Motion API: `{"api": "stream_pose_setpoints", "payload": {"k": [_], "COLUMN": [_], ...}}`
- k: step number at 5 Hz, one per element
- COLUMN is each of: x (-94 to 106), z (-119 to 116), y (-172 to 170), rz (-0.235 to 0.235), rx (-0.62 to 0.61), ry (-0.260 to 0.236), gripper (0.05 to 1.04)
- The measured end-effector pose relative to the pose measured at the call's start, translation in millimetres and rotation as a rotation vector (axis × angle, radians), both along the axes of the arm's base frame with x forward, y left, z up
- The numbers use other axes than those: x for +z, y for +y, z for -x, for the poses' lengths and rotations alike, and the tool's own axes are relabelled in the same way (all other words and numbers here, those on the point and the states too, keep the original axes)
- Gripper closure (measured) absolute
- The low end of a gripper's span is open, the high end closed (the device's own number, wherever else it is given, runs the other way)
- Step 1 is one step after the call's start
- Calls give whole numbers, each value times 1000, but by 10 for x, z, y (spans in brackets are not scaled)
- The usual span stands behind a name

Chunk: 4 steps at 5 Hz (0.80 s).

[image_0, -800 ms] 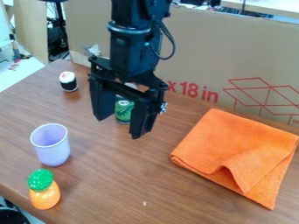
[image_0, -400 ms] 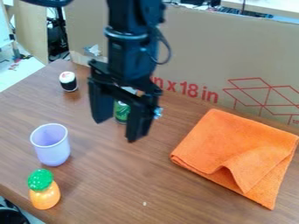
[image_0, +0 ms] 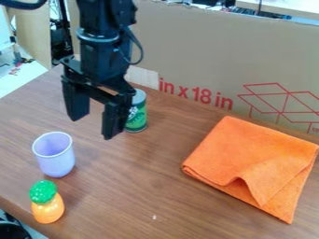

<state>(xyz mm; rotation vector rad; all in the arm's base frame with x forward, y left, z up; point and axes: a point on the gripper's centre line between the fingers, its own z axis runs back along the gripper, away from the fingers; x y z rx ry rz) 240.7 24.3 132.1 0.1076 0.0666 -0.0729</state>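
Observation:
The black gripper (image_0: 93, 128) hangs at the upper left over the table, its fingers apart and nothing between them. Just right of its right finger, partly behind it, a green can (image_0: 138, 112) stands upright. Below and left of the gripper is a light purple cup (image_0: 55, 156), upright with its mouth up. An orange toy pineapple with a green top (image_0: 47, 204) stands in front of the cup. At the right lies a folded orange cloth (image_0: 249, 163), one corner turned over.
A large cardboard box (image_0: 218, 56) with red print walls off the back of the wooden table (image_0: 156, 196). The table's left edge runs diagonally beside the cup and pineapple.
The gripper has moved left, still open. More of the green can shows beside it, and the small black-and-white sushi-like piece at the back left is now hidden behind the gripper.

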Motion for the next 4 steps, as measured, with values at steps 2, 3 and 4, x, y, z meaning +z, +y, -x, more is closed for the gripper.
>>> {"api": "stream_pose_setpoints", "payload": {"k": [2, 3, 4], "x": [-124, -190, -268], "z": [-4, 52, 57], "y": [391, 549, 615], "rz": [-48, -12, -41], "rx": [101, 120, 103], "ry": [7, 3, -2], "gripper": [83, 83, 83]}}
